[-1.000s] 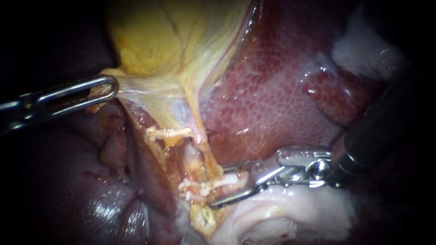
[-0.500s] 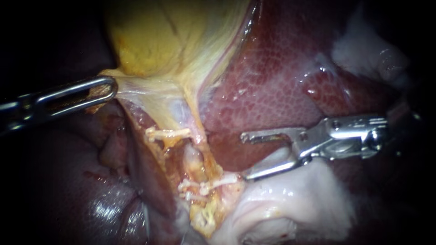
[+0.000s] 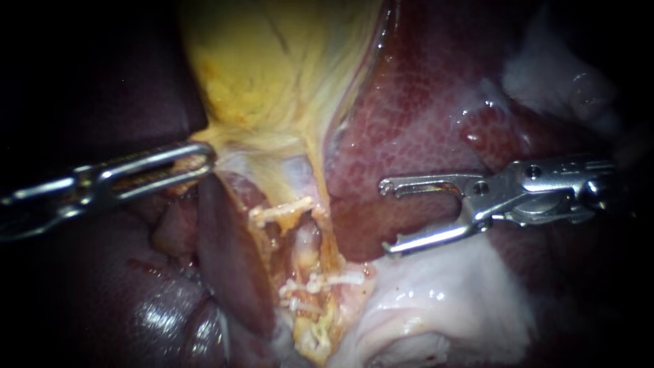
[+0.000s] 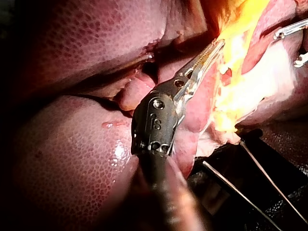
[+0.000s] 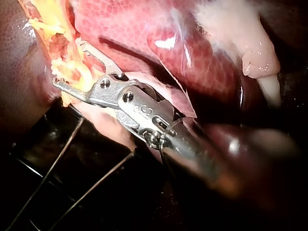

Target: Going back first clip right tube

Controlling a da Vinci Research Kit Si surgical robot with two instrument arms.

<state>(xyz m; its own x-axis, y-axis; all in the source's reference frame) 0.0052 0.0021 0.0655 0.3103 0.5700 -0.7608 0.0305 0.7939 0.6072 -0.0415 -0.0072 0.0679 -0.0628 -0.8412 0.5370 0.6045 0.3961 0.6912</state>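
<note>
— What has your left instrument got?

— My left instrument (image 3: 201,162) has its jaws clamped together on the yellow edge of the gallbladder (image 3: 272,61), where it narrows. The camera on that arm shows the same bite: yellow tissue pinched at the jaw tips, and the mottled liver (image 4: 62,159) lying beside and under the shaft.

— And the tube?

— The tube (image 3: 306,240) runs between my two instruments, beyond the tips of the left jaws and nearer the right ones. A single clip (image 3: 281,211), white, crosses it at the end nearer the gallbladder. A bunch of clips (image 3: 332,279) crosses it at the far end, packed close together. I cannot tell how many there are.

— Is your right instrument on any of them?

— No. My right instrument (image 3: 387,217) has its jaws wide apart with nothing between them. The bunch of clips lies ahead of the lower jaw's tip, near it but not touching. The single clip sits well off, ahead of the upper jaw.

— What lies around those open jaws?

— Red liver (image 3: 422,123) is behind the upper jaw. The pale tissue (image 3: 443,300) is under the lower jaw, which lies along its edge. From the right arm's camera the open jaws point at the yellow tissue around the tube
</note>
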